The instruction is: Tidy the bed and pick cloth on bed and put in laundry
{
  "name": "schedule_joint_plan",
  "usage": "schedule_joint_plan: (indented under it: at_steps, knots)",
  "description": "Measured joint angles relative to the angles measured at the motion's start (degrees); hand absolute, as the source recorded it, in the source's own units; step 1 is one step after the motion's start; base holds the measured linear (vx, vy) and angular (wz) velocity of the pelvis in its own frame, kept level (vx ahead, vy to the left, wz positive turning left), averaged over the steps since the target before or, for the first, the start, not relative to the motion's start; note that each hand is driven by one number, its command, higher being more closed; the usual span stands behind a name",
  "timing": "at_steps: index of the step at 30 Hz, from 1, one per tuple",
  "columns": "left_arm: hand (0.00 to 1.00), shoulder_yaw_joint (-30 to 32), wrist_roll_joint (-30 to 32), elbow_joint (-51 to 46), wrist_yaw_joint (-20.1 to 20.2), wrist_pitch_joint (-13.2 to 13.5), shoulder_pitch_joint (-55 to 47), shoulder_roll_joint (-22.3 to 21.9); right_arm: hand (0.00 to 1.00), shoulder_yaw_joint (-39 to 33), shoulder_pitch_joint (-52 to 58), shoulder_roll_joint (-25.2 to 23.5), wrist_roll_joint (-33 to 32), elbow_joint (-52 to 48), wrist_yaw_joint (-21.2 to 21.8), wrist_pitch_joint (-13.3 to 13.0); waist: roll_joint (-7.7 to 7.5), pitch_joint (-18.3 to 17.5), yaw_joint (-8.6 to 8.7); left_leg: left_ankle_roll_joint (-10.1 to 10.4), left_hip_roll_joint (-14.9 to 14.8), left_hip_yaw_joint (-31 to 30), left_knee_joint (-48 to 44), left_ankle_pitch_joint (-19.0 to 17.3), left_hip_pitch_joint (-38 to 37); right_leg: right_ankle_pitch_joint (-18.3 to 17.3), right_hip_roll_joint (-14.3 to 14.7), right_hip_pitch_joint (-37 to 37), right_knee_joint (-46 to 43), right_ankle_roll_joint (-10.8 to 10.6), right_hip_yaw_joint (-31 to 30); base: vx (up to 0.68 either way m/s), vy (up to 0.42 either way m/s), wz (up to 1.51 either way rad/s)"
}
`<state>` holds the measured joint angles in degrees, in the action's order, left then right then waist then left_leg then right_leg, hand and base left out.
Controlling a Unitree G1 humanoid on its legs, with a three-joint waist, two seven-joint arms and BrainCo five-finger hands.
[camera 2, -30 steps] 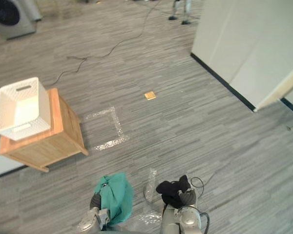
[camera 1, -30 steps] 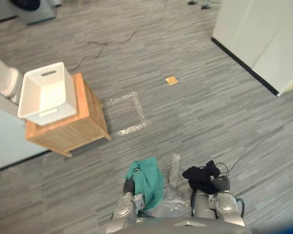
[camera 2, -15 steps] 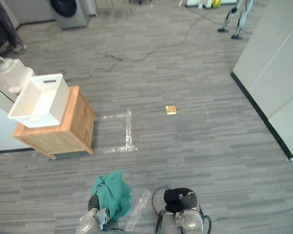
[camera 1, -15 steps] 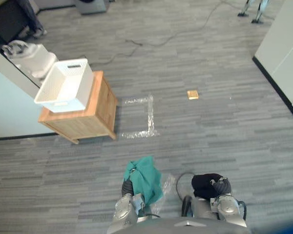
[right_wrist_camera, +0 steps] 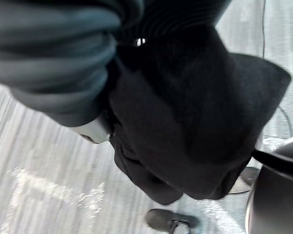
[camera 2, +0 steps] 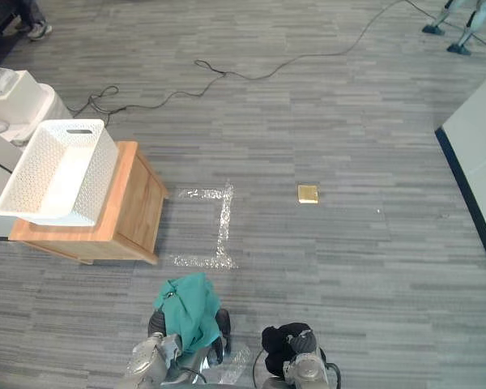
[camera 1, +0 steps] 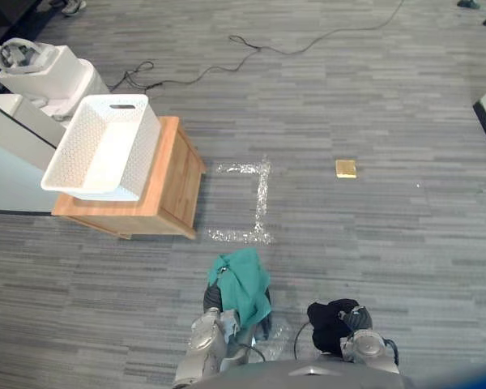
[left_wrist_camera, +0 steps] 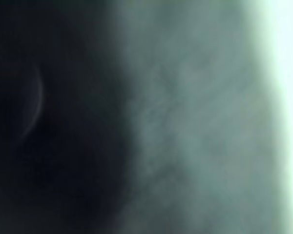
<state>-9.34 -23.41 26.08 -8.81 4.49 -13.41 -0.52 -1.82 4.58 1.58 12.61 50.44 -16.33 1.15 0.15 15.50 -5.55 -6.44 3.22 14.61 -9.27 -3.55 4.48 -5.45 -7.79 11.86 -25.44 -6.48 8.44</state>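
Note:
A green cloth (camera 1: pixel 241 284) hangs bunched over my left hand (camera 1: pixel 214 298), low in the eye views and above the grey floor; the same cloth blocks the left wrist view. A black cloth (camera 1: pixel 330 319) sits balled in my right hand (camera 1: pixel 359 343), which is shut on it; the right wrist view shows the black cloth (right_wrist_camera: pixel 195 122) spilling past the dark cover. A white perforated laundry basket (camera 1: pixel 102 147) stands empty on a low wooden table (camera 1: pixel 174 178) ahead and to my left, well apart from both hands.
White objects (camera 1: pixel 47 71) and a pale panel lie behind the table at far left. A taped corner mark (camera 1: pixel 259 203) and a small tan block (camera 1: pixel 346 168) are on the floor ahead. A loose cable (camera 1: pixel 251 49) runs further off. A white wall base (camera 2: pixel 470 203) stands at right.
The whole picture has shifted, so the camera has turned; basket and table now sit nearer and squarer at left. Both hands keep their cloths low in view.

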Motion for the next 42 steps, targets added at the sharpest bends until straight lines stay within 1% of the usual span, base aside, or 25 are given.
schedule_joint_plan:
  at_steps: [1, 2, 4, 6, 8, 9, 10, 12, 13, 15, 16, 17, 19, 21, 23, 25, 26, 27, 31, 33, 36, 37, 38, 40, 42]
  knots:
    - [1.00, -0.1, 0.2, 0.1, 0.0, -0.2, -0.4, 0.3, 1.00, -0.1, 0.0, -0.1, 0.0, -0.1, 0.0, -0.1, -0.30, -0.5, 0.37, 0.0, 0.5, -0.8, 1.3, -2.1, -2.0, 1.3, -0.7, -2.8, -6.7, 0.2, 0.0, 0.33, 0.116, 0.43]
    - [1.00, -1.2, 0.5, 0.5, 0.1, -0.4, -0.4, 1.9, 1.00, -0.1, -0.3, -0.4, 0.0, -0.8, 0.3, -0.1, -1.57, -1.3, 1.71, -0.4, 1.9, -3.0, 2.6, -3.4, -4.6, 8.8, -2.6, -7.8, -19.1, 0.1, -1.1, 0.43, 0.056, 0.79]
    - [1.00, -1.7, 0.6, 1.8, 0.0, -0.4, 0.0, 2.7, 1.00, 0.4, -0.2, -0.4, 0.1, -1.5, 0.5, -0.4, -2.51, -1.6, 2.57, -0.6, 2.2, -5.7, 3.1, -4.9, -7.8, 6.5, -4.0, -15.0, -32.8, 1.3, -2.1, 0.49, 0.032, 0.80]
    - [1.00, -1.5, 0.6, 2.9, 0.0, -0.6, 0.2, 3.5, 1.00, 0.0, -0.2, 0.0, 0.1, -3.4, 0.4, -1.0, -2.36, -1.5, 3.23, -0.6, 1.9, -9.5, 3.2, -4.9, -11.1, -1.1, -6.7, -21.7, -36.8, 2.5, 0.8, 0.44, -0.017, 0.80]
    - [1.00, -1.2, 0.6, 3.5, 0.0, -0.6, 0.3, 4.2, 1.00, -0.9, -0.3, 0.6, 0.1, -9.1, 0.8, 0.5, -1.75, -1.0, 3.15, -0.5, 0.7, -12.8, 3.1, -4.9, -13.5, -4.9, -6.7, -24.3, -32.3, 2.7, 2.1, 0.42, -0.113, 0.91]
    - [1.00, -0.7, 0.9, 3.4, 0.3, -0.6, 0.0, 4.1, 1.00, -1.0, 0.2, 1.4, -6.4, -15.9, 4.3, 0.3, -0.85, -0.5, 3.72, 0.2, -0.7, -14.3, 3.0, -5.4, -14.6, -5.9, -5.9, -25.8, -27.3, 2.9, 2.8, 0.40, -0.157, 0.87]
    - [1.00, -0.2, 1.5, 3.4, 0.5, -0.7, -0.3, 4.1, 1.00, -0.7, 0.3, 1.7, -11.1, -19.1, 7.1, -0.6, -0.61, -0.3, 4.45, 0.5, -1.5, -14.7, 3.1, -6.0, -15.3, -6.1, -5.2, -26.6, -24.4, 2.7, 3.1, 0.41, -0.178, 0.57]
    - [1.00, 2.6, 2.2, 3.5, 1.4, -1.3, -1.2, 3.9, 1.00, 0.6, 0.9, 0.8, -17.3, -26.3, 6.5, -4.8, 0.21, 0.1, 4.59, 2.7, -4.5, -15.3, 2.9, -8.5, -16.8, -6.4, -1.1, -29.9, -11.7, 2.3, 0.5, 0.49, -0.254, 0.33]
    - [1.00, 3.5, 2.5, 3.4, 1.3, -1.6, -1.8, 3.4, 1.00, 2.1, 2.2, -0.8, -17.2, -27.0, 5.4, -7.6, -0.05, 0.0, 4.81, 4.6, -6.4, -15.3, 2.8, -9.9, -18.4, -3.6, 1.1, -30.0, -0.6, 2.8, -1.6, 0.61, -0.368, 0.43]
    - [1.00, 3.7, 2.9, 2.5, 1.4, -1.9, -1.9, 3.2, 1.00, 3.1, 5.8, -2.6, -16.7, -26.6, 4.8, -8.2, -1.50, -0.5, 4.76, 7.5, -7.4, -15.2, 1.7, -13.1, -20.0, 4.8, 1.4, -28.4, 12.5, 2.4, -4.0, 0.49, -0.316, 0.49]
    - [1.00, 4.3, 3.9, 2.9, 1.3, -2.5, -1.4, 1.2, 1.00, 2.7, 7.3, -2.9, -16.7, -23.5, 5.0, -7.1, 1.67, 0.0, 4.49, 9.8, -11.1, -14.7, 0.6, -15.6, -21.4, 9.6, 4.1, -26.0, 12.2, 4.4, -1.1, 0.48, -0.320, 0.35]
    - [1.00, 4.5, 4.7, 0.5, 1.6, -2.5, -1.3, -0.2, 1.00, 2.1, 7.3, -3.2, -16.8, -22.6, 5.1, -4.9, 1.44, 0.3, 4.67, 10.7, -12.2, -11.9, 0.6, -13.6, -21.0, 6.2, 4.4, -27.6, 7.2, 5.5, -1.5, 0.55, -0.379, 0.32]
    - [1.00, 4.0, 4.9, -1.2, 1.6, -2.3, -0.9, -1.9, 1.00, 2.1, 8.2, -2.8, -16.7, -24.9, 5.8, -3.8, 0.96, 0.5, 5.42, 10.5, -12.6, -11.3, -0.4, -11.8, -21.7, 2.1, 3.5, -32.5, -5.7, 6.6, -2.9, 0.31, -0.245, 0.47]
    - [1.00, 4.2, 5.0, -2.2, 2.0, -1.5, -1.2, -2.4, 1.00, 5.3, 12.0, -2.9, -15.5, -27.2, 7.3, -3.9, -1.49, -1.1, 6.44, 11.2, -13.7, -14.1, -2.0, -12.2, -22.6, -7.8, 3.0, -32.4, -9.3, 6.1, -4.8, 0.36, -0.281, 0.98]
    - [1.00, 4.9, 5.2, -2.7, 2.1, -1.7, -1.5, -2.3, 1.00, 6.4, 11.3, -2.4, -16.3, -27.5, 8.2, -3.6, 0.13, -1.2, 6.08, 11.7, -17.1, -16.2, -7.8, -11.8, -19.8, -10.2, 4.4, -30.3, -9.6, 7.5, -0.5, 0.36, -0.307, 0.86]
    - [1.00, 5.2, 5.4, -3.0, 2.1, -1.7, -1.7, -2.3, 1.00, 8.6, 11.2, -1.3, -18.3, -28.2, 8.8, -3.2, 1.70, -0.3, 5.91, 11.2, -19.5, -18.5, -21.0, -8.7, -13.1, -11.8, 5.9, -26.4, -6.9, 8.2, 2.7, 0.36, -0.354, 0.79]
    - [1.00, 5.6, 5.2, -3.3, 2.1, -1.7, -2.2, -2.4, 1.00, 10.6, 11.6, -0.4, -18.4, -29.6, 8.8, -3.3, 2.87, 0.4, 5.01, 11.9, -20.8, -19.0, -31.9, -5.0, -7.7, -12.0, 6.6, -22.9, -4.7, 9.6, 4.3, 0.30, -0.243, 0.50]
    - [1.00, 6.0, 4.8, -4.4, 2.0, -1.8, -3.3, -2.4, 1.00, 11.6, 11.6, -0.5, -17.4, -29.4, 8.1, -3.7, 3.21, 0.4, 4.50, 12.3, -21.7, -17.1, -40.6, -4.7, -3.4, -12.2, 6.6, -19.4, -2.2, 10.3, 5.6, 0.30, -0.224, 0.48]
    - [1.00, 6.7, 4.8, -8.1, 1.4, -1.5, -4.7, -2.4, 1.00, 11.4, 12.4, -1.1, -16.3, -28.8, 7.1, -3.2, 2.66, 0.2, 2.67, 10.6, -22.9, -2.3, -46.6, -7.2, 4.6, -11.9, 5.5, -8.4, 7.6, 10.8, 10.0, 0.31, -0.127, 0.64]
    - [1.00, 6.7, 4.8, -8.3, 1.4, -1.5, -4.8, -2.4, 1.00, 11.0, 11.3, -0.6, -15.7, -25.2, 7.2, -2.4, 1.65, -0.1, 2.58, 10.4, -18.7, 4.9, -36.3, -9.1, 6.6, -11.2, 3.8, -3.0, 13.0, 9.6, 13.5, 0.39, -0.022, 0.76]
    - [1.00, 6.6, 4.9, -7.8, 1.6, -1.5, -4.7, -2.4, 1.00, 8.9, 9.0, -0.6, -15.7, -21.4, 7.5, -1.3, 1.13, 0.1, 2.31, 8.5, -12.8, 10.8, -21.2, -8.1, 6.8, -10.9, 2.2, 0.2, 14.9, 8.8, 16.1, 0.33, 0.041, 0.71]
    - [1.00, 6.7, 5.0, -7.0, 1.5, -1.7, -4.8, -2.4, 1.00, 7.3, 8.6, -0.6, -15.7, -19.9, 7.4, -0.8, 1.32, 0.0, 2.22, 4.6, -9.3, 13.6, -10.9, -1.9, 6.2, -11.2, 2.0, 2.2, 14.7, 6.8, 17.4, 0.35, 0.119, 0.90]
    - [1.00, 7.1, 5.1, -6.6, 1.5, -1.8, -5.1, -2.3, 1.00, 6.2, 8.5, -0.7, -15.7, -19.3, 7.4, -0.6, 1.69, -0.4, 2.01, -2.5, -7.2, 16.7, -4.6, 2.8, 5.5, -11.9, 2.8, 3.8, 14.0, 5.4, 17.8, 0.35, 0.119, 1.02]
    - [1.00, 8.6, 6.3, -6.3, 1.4, -1.9, -4.7, -2.5, 1.00, 6.2, 7.1, -1.0, -15.7, -17.3, 7.7, -0.4, 0.16, -0.8, 2.73, -3.5, -4.9, 14.7, -0.3, 4.0, 3.5, -12.9, 1.2, 1.6, 7.7, 4.0, 17.3, 0.37, 0.128, 1.22]
    - [1.00, 9.1, 6.7, -5.8, 1.4, -2.3, -4.9, -2.5, 1.00, 6.4, 6.2, -0.8, -15.7, -17.0, 8.1, -0.5, 0.21, -0.8, 2.37, -3.2, -4.7, 13.3, 0.1, 4.2, 3.2, -14.5, 0.6, 1.7, 10.7, 4.0, 16.9, 0.31, 0.101, 0.71]
